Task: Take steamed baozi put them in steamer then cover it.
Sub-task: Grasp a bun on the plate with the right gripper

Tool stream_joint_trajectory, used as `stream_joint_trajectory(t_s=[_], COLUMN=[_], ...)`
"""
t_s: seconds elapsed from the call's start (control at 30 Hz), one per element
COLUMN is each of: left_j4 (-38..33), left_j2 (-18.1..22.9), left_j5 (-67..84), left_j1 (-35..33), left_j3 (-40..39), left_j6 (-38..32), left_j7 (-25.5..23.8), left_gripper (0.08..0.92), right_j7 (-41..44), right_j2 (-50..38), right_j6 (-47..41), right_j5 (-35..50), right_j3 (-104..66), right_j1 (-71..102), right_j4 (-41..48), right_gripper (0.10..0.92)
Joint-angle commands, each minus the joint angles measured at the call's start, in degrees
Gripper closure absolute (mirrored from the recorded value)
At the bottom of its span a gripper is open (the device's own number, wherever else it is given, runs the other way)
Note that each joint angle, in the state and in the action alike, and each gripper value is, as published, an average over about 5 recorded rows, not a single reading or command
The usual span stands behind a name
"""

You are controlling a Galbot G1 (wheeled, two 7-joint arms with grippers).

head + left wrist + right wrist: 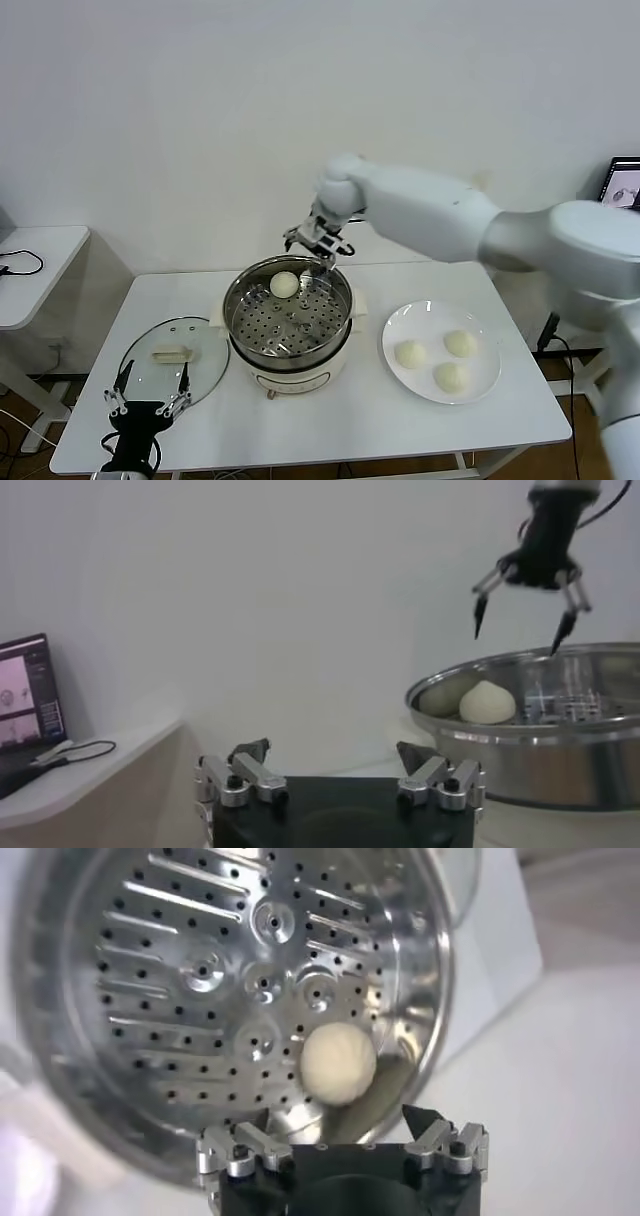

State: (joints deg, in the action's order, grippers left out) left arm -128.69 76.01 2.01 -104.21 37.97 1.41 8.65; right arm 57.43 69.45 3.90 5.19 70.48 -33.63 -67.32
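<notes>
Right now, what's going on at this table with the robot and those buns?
The robot is loading baozi into the steamer. Its right gripper hangs open over the far rim, with one baozi lying in the basket below it. Three more baozi wait on the white plate. The glass cover lies flat on the table beside the pot, and the left gripper sits open near it.

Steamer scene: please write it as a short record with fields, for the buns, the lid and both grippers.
steamer: on the table, uncovered
baozi in steamer: one, near the far rim
baozi on plate: three
plate: on the robot's right of the steamer
cover: flat on the table, on the steamer's left
right gripper: open, empty, above the steamer's far rim
left gripper: open, empty, raised near the cover
</notes>
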Motion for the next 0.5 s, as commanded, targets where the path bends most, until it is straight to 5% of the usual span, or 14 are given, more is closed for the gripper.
stream_joint_trajectory(t_s=[0.03, 0.3, 0.5], left_j4=[-1.74, -0.62, 0.01], left_j2=[-0.89, -2.30, -2.31], left_j5=[0.94, 1.14, 0.80], left_j1=[1.05, 2.93, 3.26], left_j3=[-0.48, -1.26, -1.74], left_j6=[3.07, 4.13, 4.24], left_j7=[0.13, 0.12, 0.04], left_gripper=[0.177, 0.177, 0.177], right_j7=[2.05, -0.24, -1.06], right_j2=[-22.39, -38.91, -42.30], right_j6=[-19.96, -23.31, -23.40], right_j5=[10.78, 5.11, -0.73], right_j3=[1.32, 0.71, -6.98], right_j1=[-6.36, 1.39, 15.24], right_j4=[-24.00, -32.73, -31.77], right_gripper=[0.202, 0.202, 0.203])
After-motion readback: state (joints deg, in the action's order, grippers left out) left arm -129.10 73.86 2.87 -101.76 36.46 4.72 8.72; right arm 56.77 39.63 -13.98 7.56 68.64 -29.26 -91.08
